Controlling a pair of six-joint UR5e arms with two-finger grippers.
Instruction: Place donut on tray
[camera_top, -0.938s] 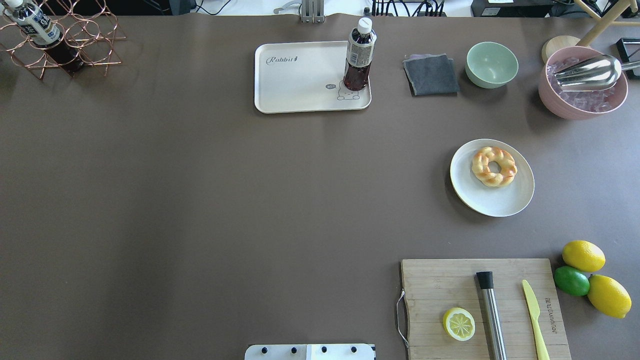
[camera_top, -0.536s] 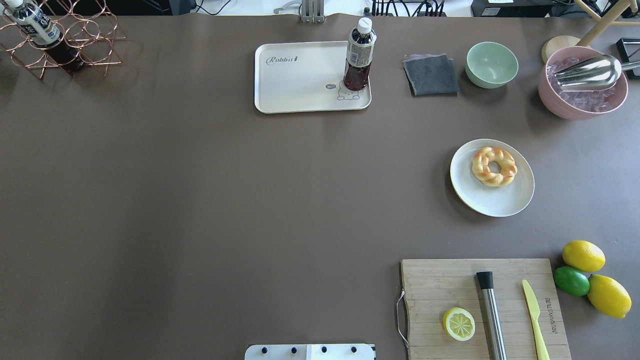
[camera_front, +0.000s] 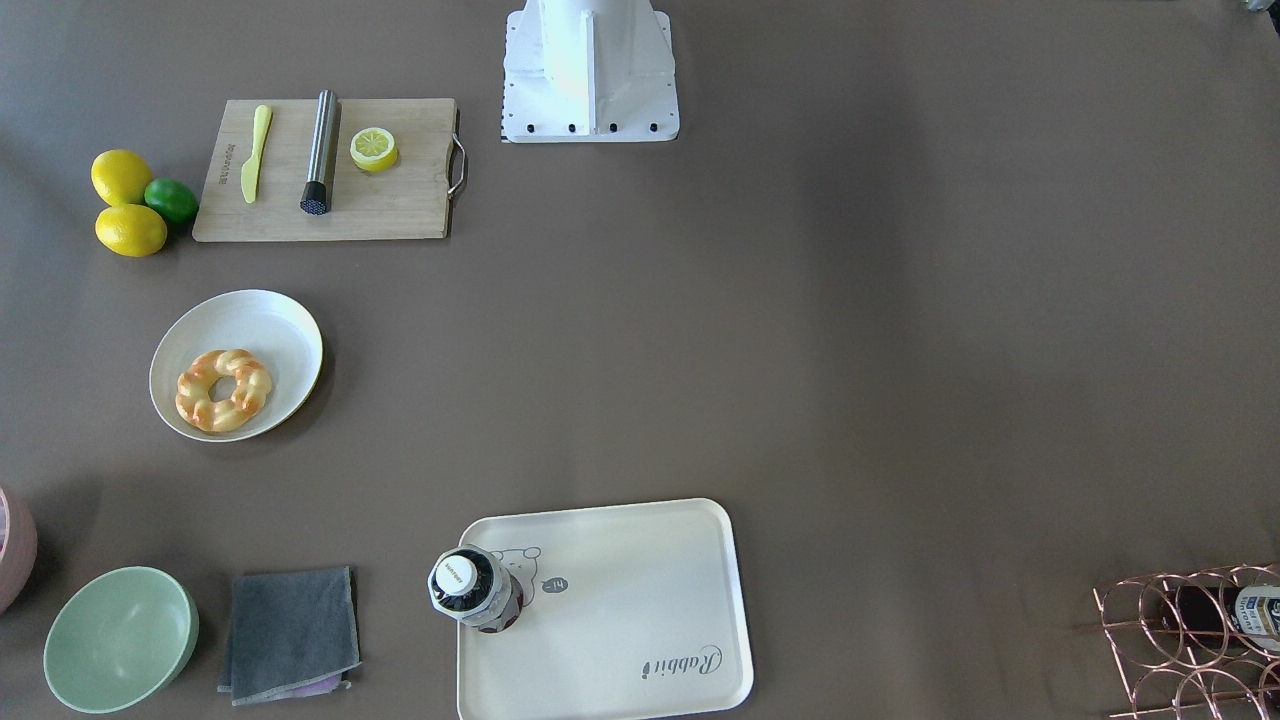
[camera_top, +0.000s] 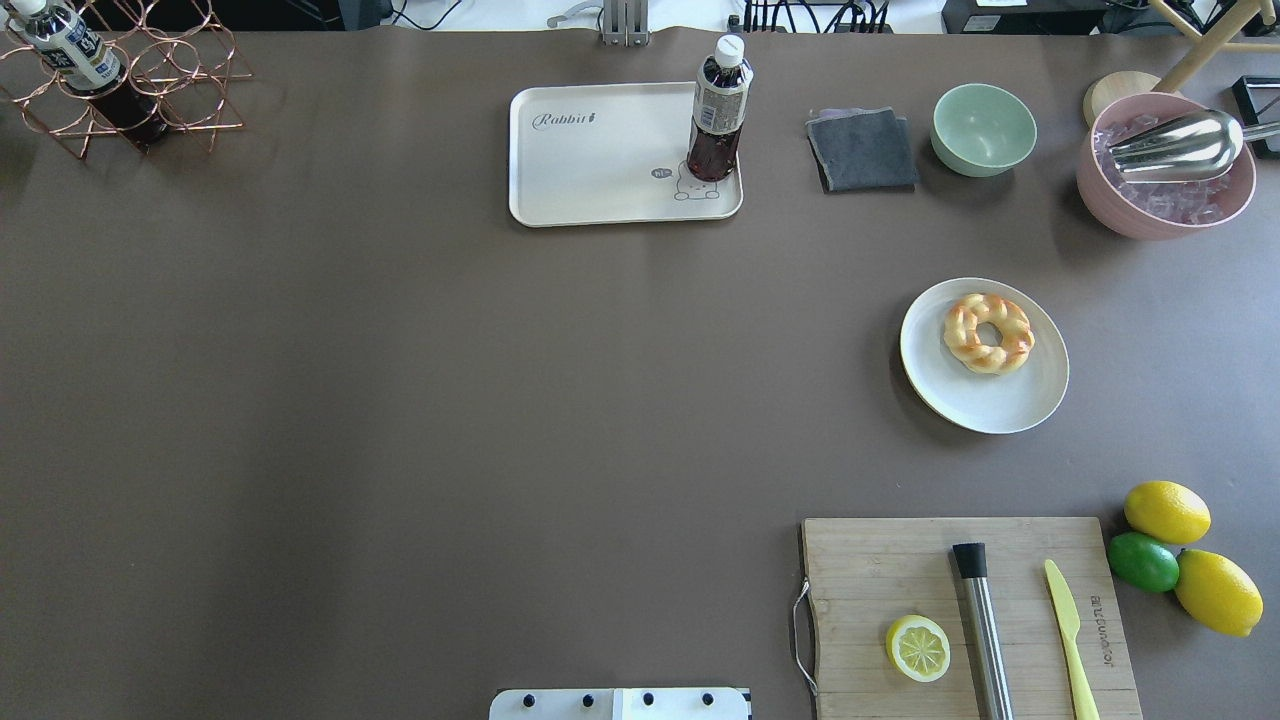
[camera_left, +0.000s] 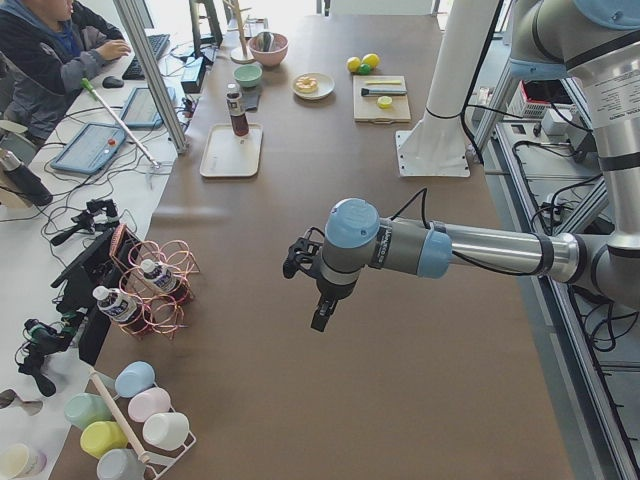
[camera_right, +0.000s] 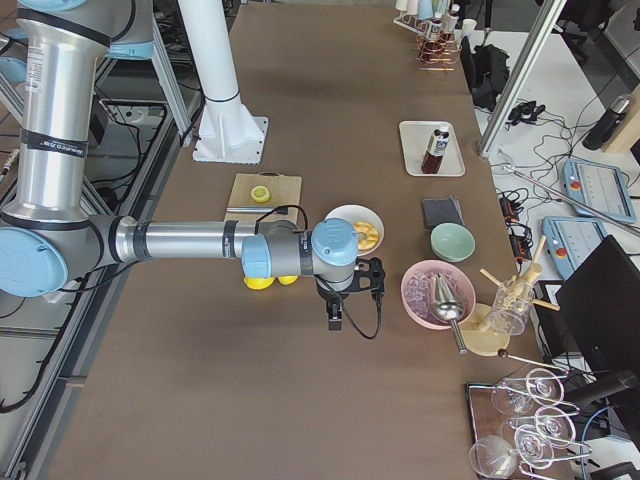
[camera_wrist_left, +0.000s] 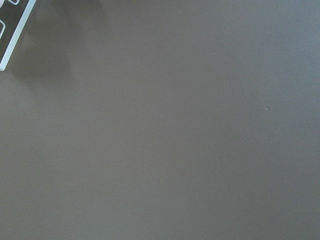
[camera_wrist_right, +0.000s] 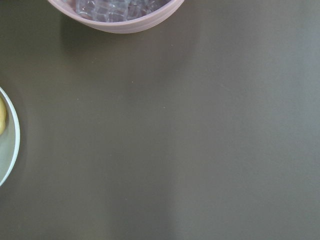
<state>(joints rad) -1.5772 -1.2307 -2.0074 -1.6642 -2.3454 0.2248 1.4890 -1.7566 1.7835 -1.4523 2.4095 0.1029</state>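
Unstarted: donut (camera_top: 988, 333) was noted on plate (camera_top: 985, 408), well apart from tray (camera_top: 600, 160). State of left pincer (camera_left: 321, 314), right pincer (camera_right: 335, 318) was open and empty.

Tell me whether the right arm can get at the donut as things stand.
Probably yes. The donut lies uncovered on the plate with nothing over or against it, and the right gripper hangs above the table near that plate.

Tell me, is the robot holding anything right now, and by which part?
Nothing, as far as shows. The donut lies untouched on its plate, and both the left gripper and right gripper hang in the air with no object at their fingers.
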